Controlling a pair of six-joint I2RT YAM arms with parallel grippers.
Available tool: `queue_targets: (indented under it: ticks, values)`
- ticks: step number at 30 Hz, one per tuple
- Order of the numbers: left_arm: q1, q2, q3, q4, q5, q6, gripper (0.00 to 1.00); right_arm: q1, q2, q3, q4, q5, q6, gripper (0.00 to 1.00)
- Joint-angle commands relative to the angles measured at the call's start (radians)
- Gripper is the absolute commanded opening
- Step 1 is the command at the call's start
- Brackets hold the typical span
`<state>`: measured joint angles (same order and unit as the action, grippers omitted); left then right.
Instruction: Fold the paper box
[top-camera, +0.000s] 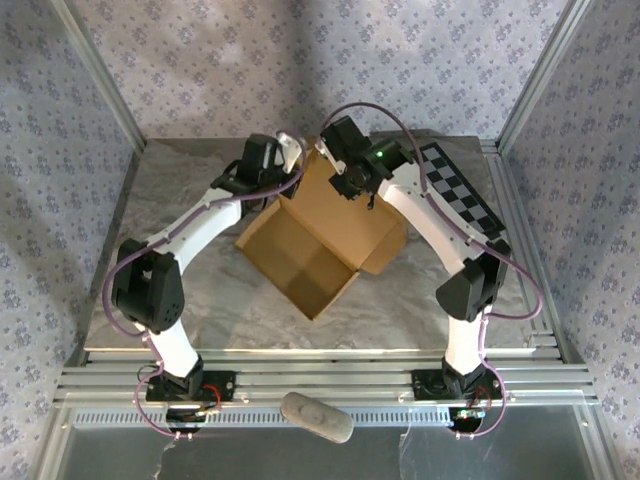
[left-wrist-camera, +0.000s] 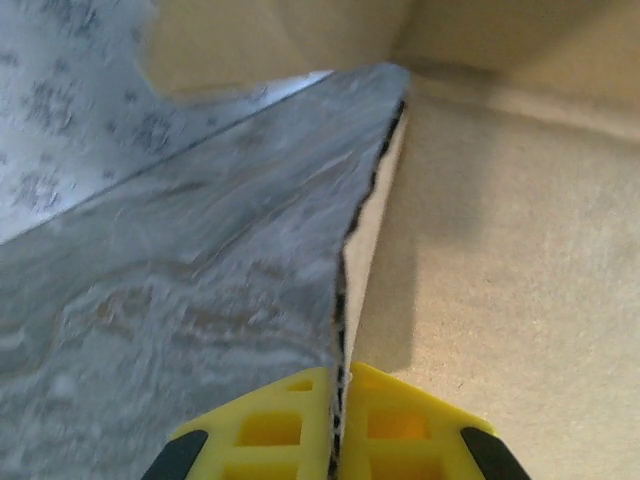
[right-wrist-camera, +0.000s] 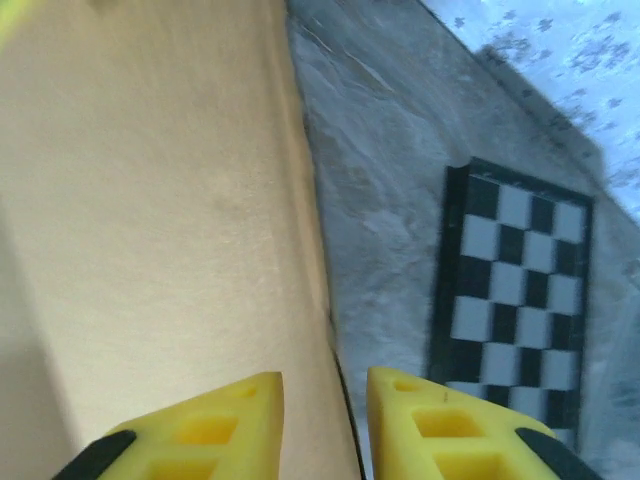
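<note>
Checkerboard panel (top-camera: 462, 190) near paper box (top-camera: 320, 245), right arm (top-camera: 428, 222) between.

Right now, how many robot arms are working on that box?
2. The left arm bends in from the left, the right arm from the right; both meet the paper box at its far side. None seems hidden.

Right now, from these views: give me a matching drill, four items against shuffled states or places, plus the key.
1 left gripper
2 right gripper
3 box
4 checkerboard

A black and white, flat, far right
B jaws apart, box edge between them
C pinched shut on a box wall
D tan, centre, inside showing

Pairs: 1-C, 2-B, 3-D, 4-A
</note>
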<state>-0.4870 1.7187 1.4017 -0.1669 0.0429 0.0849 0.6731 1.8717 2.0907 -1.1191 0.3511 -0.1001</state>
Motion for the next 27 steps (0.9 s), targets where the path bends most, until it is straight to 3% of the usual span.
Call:
queue_targets:
  ticks: [1,7,10,15,22,27]
  values:
    - [0.007,-0.074,-0.129,0.17,-0.123,-0.019,0.0,-0.003,-0.126,-0.02,0.0,-0.128,0.197,0.36]
    - [0.014,-0.124,-0.226,0.256,-0.142,0.01,0.0,-0.143,-0.425,-0.31,0.238,-0.315,0.416,0.58]
    - [0.024,-0.144,-0.257,0.29,-0.195,-0.019,0.0,-0.286,-0.508,-0.42,0.254,-0.394,0.65,0.58]
    - [0.035,-0.167,-0.288,0.351,-0.295,-0.082,0.0,-0.521,-0.554,-0.632,0.266,-0.638,1.037,0.52]
    - [0.051,-0.183,-0.326,0.4,-0.334,-0.16,0.0,-0.602,-0.586,-0.936,0.446,-0.827,1.327,0.52]
    - [0.052,-0.199,-0.356,0.42,-0.336,-0.157,0.0,-0.651,-0.496,-0.874,0.467,-0.843,1.425,0.53]
